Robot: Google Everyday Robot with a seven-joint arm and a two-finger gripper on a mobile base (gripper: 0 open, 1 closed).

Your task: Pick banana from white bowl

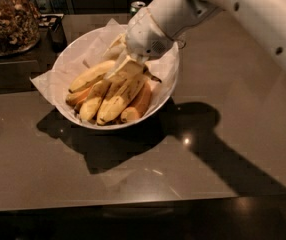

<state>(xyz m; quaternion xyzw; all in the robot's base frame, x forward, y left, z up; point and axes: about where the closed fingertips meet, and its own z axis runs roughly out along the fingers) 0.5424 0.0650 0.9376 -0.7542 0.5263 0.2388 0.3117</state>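
The white bowl, lined with crinkled white paper, stands on the dark counter left of centre. It holds several bananas, two of them orange-tinted. The long pale-yellow banana lies at the upper left of the pile, curving toward the bowl's middle. My gripper reaches down into the bowl from the upper right. It sits on top of the pile, right at the inner end of that banana. The white wrist hides the back of the bowl.
A glass jar of nuts stands at the back left, on a darker raised ledge. A small dark box is beside it, and a green can stands behind the bowl. My white arm crosses the upper right.
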